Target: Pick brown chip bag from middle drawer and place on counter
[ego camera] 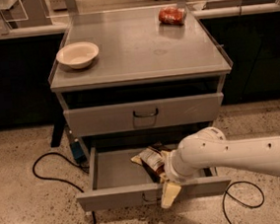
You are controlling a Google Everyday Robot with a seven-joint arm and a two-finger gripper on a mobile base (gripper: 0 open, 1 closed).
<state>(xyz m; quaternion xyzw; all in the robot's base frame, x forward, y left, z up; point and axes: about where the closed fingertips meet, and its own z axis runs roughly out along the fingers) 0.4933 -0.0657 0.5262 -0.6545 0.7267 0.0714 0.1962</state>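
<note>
Reaching for the bag [151, 158] in the open drawer [113, 172]. The claw [169, 192] hangs at the drawer's front lip, just beside the bag; can't tell if it's open or closed. Best to come down over the bag's crumpled middle, clear of the front panel. Drawer holds only the bag, probably. Worktop [139, 49] carries a bowl [77, 54] and a red packet [172, 15].

We see our gripper [168, 193] over the open middle drawer's [113, 197] front panel, beside the brown chip bag [151, 158].
</note>
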